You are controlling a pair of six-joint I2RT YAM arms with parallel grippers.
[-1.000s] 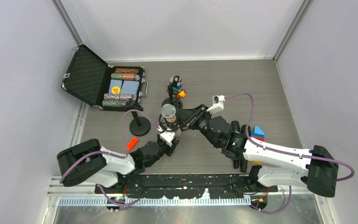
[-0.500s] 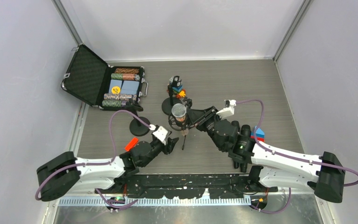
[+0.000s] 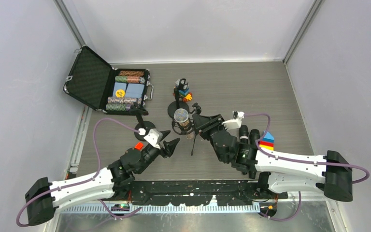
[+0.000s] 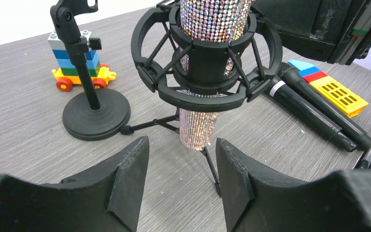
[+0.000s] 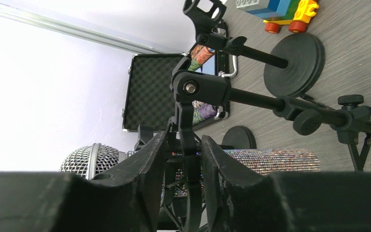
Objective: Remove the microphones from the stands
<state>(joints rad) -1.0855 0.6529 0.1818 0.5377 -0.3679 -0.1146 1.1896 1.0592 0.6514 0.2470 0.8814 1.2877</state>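
The microphone (image 3: 181,116) has a mesh head and a glittery body. It sits upright in a black shock mount (image 4: 203,72) on a small tripod stand (image 3: 192,140). In the left wrist view its glittery lower end (image 4: 197,126) hangs just beyond my left gripper (image 4: 181,166). That gripper is open and empty and also shows in the top view (image 3: 170,145). My right gripper (image 3: 199,122) is partly open around the mount's bracket (image 5: 187,121), seen between its fingers (image 5: 149,164). The mesh head (image 5: 79,159) and the body (image 5: 270,159) show behind them.
An empty round-base stand (image 4: 94,113) and a toy brick car (image 4: 77,58) stand behind the microphone. Another round base (image 3: 142,129) is to the left. Two black microphones (image 4: 314,113) and a coloured block (image 4: 335,89) lie to the right. An open case of chips (image 3: 125,89) sits far left.
My left gripper has risen near the microphone and is open. The right gripper has shifted the stand slightly sideways and has opened a little.
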